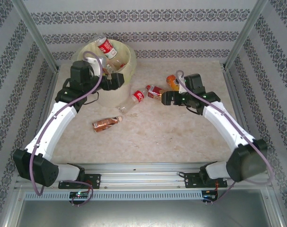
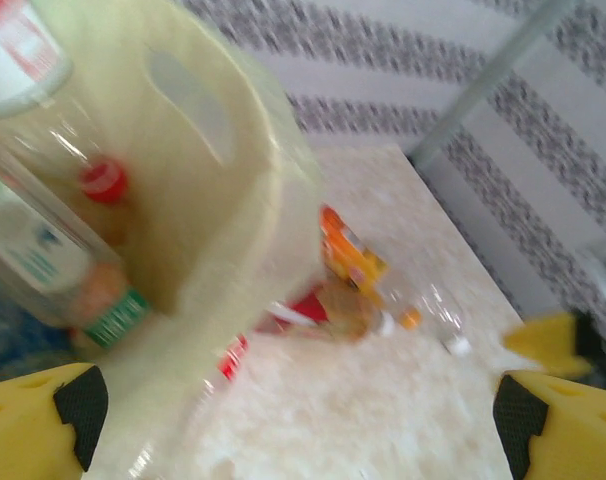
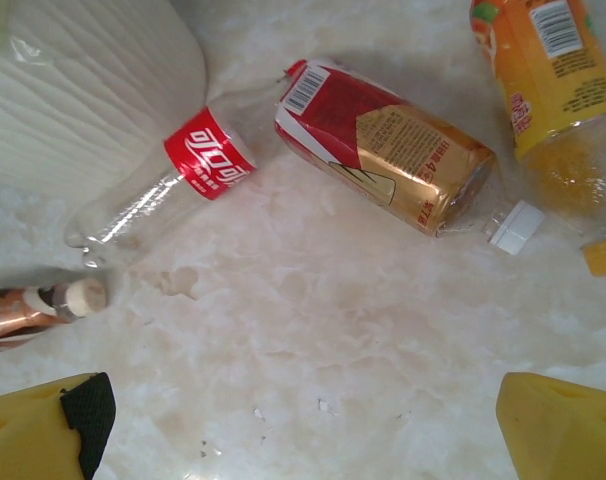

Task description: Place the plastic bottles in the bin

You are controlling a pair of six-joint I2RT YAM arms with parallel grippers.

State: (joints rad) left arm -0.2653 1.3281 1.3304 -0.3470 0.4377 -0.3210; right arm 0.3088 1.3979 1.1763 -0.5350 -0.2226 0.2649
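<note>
Nearest to my bases, the brown-label bottle (image 1: 106,124) is lying on its side on the table (image 1: 148,137), well apart from both of my hands. I am judging that it is waiting for a later turn.

A little farther, my right gripper (image 3: 303,425) is hovering over the table with its jaws standing wide and nothing between them. I am holding it so wide because the bottles below are lying flat, and narrow jaws would not be passing around their bodies. Under it, the clear bottle with the red label (image 3: 198,160) is resting close against the wall of the bin (image 1: 127,64). The red and gold bottle (image 3: 383,150) is lying just beside it, and the orange bottle (image 3: 548,80) is lying at the right. I am judging the red and gold bottle to be the easiest next pick, since bare table is showing along both of its sides.

Farther again, my left gripper (image 2: 293,415) is also standing wide and empty, tilted at the near wall of the bin. The bin is standing at the far left of the table, and several bottles are already sitting inside it. One of these, the tall red-label bottle (image 1: 105,47), is sticking up over the rim. As five bottles are lying outside, I am counting the task as only partly done.
</note>
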